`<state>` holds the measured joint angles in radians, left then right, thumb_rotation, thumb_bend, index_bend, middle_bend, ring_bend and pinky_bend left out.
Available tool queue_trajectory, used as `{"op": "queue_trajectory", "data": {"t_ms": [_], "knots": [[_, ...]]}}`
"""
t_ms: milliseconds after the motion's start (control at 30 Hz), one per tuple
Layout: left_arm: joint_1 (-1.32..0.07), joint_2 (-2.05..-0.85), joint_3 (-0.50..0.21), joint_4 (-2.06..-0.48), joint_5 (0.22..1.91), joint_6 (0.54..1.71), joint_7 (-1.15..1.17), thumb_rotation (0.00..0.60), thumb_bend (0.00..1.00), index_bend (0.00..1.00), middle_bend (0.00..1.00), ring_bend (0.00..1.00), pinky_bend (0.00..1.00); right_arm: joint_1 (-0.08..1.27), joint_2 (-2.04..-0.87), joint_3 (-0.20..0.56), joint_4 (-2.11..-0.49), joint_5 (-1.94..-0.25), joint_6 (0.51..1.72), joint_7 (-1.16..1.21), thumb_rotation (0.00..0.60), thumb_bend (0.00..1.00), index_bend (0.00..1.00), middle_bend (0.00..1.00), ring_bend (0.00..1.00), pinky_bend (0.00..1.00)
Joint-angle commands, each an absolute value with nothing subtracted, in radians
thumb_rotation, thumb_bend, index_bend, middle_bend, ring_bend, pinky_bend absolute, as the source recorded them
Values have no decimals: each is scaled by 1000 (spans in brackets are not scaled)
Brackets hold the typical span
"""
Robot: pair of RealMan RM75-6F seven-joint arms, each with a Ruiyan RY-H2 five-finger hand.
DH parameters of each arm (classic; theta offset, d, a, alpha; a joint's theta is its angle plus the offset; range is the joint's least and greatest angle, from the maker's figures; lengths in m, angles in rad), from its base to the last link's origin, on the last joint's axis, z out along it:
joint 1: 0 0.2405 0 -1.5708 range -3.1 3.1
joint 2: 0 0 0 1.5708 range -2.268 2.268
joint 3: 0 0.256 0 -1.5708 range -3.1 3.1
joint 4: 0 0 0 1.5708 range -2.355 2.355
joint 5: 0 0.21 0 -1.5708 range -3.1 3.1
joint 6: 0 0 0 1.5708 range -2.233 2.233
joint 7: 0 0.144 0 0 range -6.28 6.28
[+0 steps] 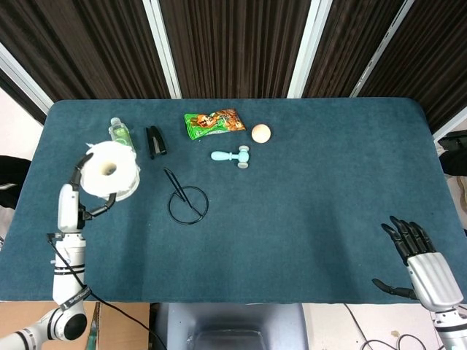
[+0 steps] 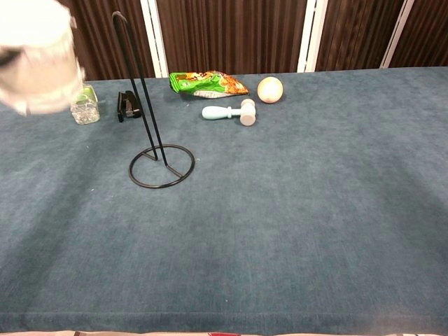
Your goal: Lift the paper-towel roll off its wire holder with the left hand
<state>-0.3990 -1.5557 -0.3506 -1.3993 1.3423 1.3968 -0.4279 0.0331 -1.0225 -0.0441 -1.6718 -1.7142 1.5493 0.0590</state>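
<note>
The white paper-towel roll hangs in the air to the left of the black wire holder, clear of its post. My left hand grips the roll from below and behind, dark fingers wrapped round its side. In the chest view the roll is a blurred white shape at the top left, and the bare wire holder stands upright on its ring base. My right hand hovers open at the table's near right corner, fingers spread.
Along the far side lie a clear bottle, a black stapler, a green snack bag, a teal toy hammer and a beige ball. The blue cloth table spreads to the right.
</note>
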Motion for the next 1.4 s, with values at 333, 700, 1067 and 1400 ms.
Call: {"op": "queue_trajectory", "data": {"t_ms": [333, 700, 1067, 1400], "knots": [[-442, -1822, -218, -934, 1379, 1307, -548, 600, 636, 670, 706, 620, 434, 29, -1022, -44, -1666, -1711, 1556, 64, 560, 0, 0, 0, 0, 0], [-439, -1788, -227, -978, 1371, 1294, -591, 600, 408, 0, 0, 0, 81, 33, -1023, -49, -1669, -1719, 1546, 58, 561, 0, 0, 0, 0, 0], [-410, -1695, -246, -1098, 1340, 1294, -558, 600, 375, 0, 0, 0, 61, 33, -1025, -49, -1674, -1723, 1548, 46, 561, 0, 0, 0, 0, 0], [-243, -1436, -128, -1263, 1547, 1617, -361, 600, 367, 0, 0, 0, 48, 18, -1023, -43, -1671, -1705, 1570, 48, 561, 0, 0, 0, 0, 0]]}}
